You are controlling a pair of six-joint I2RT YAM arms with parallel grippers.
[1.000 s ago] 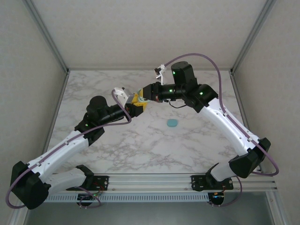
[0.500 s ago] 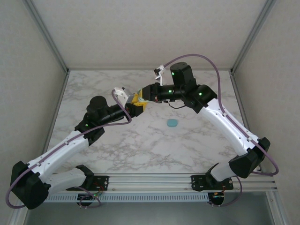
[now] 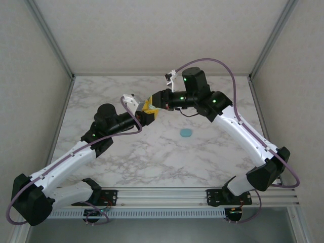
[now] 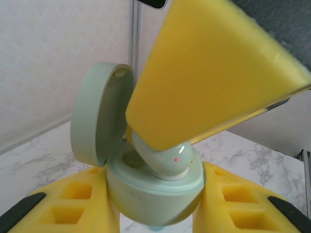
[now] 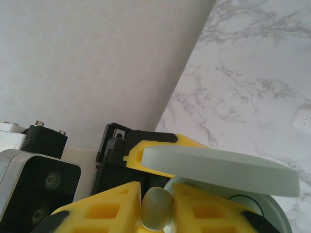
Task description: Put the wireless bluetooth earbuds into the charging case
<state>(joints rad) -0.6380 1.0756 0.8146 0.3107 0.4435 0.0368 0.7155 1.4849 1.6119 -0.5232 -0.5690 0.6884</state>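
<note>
Pale-green earbud, pinched in R fingers, at open case.

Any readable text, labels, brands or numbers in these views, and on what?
None readable: the charging case, its open lid and the earbud carry no print. The earbud shows just a red light dot, no characters.
</note>
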